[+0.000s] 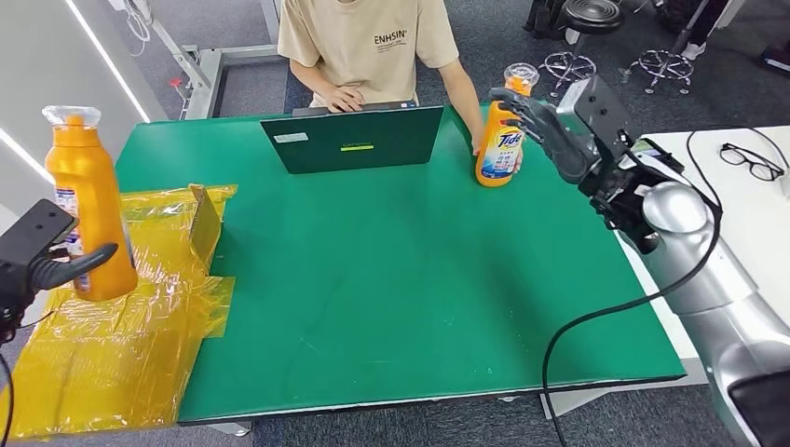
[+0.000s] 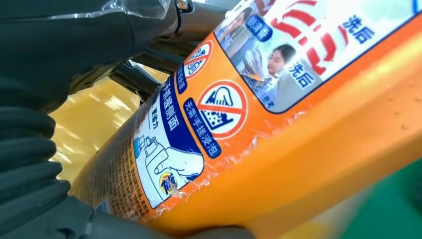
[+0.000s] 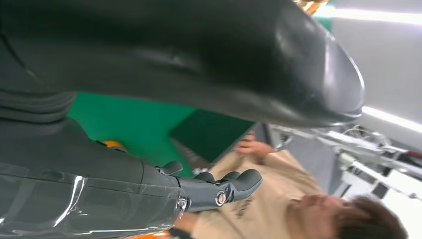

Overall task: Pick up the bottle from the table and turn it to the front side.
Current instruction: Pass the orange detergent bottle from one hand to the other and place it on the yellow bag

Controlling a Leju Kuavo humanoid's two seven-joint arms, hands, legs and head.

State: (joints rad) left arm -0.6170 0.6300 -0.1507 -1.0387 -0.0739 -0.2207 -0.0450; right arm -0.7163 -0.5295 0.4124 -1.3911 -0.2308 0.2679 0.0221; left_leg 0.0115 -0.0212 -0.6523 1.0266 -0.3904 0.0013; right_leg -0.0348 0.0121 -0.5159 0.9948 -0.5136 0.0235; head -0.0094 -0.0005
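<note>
My left hand [image 1: 42, 265] grips an orange detergent bottle [image 1: 88, 200] upright at the table's left edge, above the yellow bags. In the left wrist view this bottle [image 2: 298, 149] shows its back label with warning icons, and my left hand [image 2: 35, 164] is wrapped around it. A second orange bottle [image 1: 500, 142] with a Tide label stands at the far right of the green table [image 1: 391, 279]. My right hand [image 1: 545, 126] reaches to its upper part with fingers [image 3: 224, 186] spread and a thick thumb [image 3: 224, 59] apart. A person's hand [image 1: 478, 144] sits just behind that bottle.
A person sits at the far side behind a dark green laptop [image 1: 354, 138]. Crumpled yellow plastic bags [image 1: 102, 354] cover the left edge. A white side table [image 1: 736, 186] on the right carries glasses [image 1: 750, 160]. A black cable [image 1: 596, 317] hangs over the table's right front corner.
</note>
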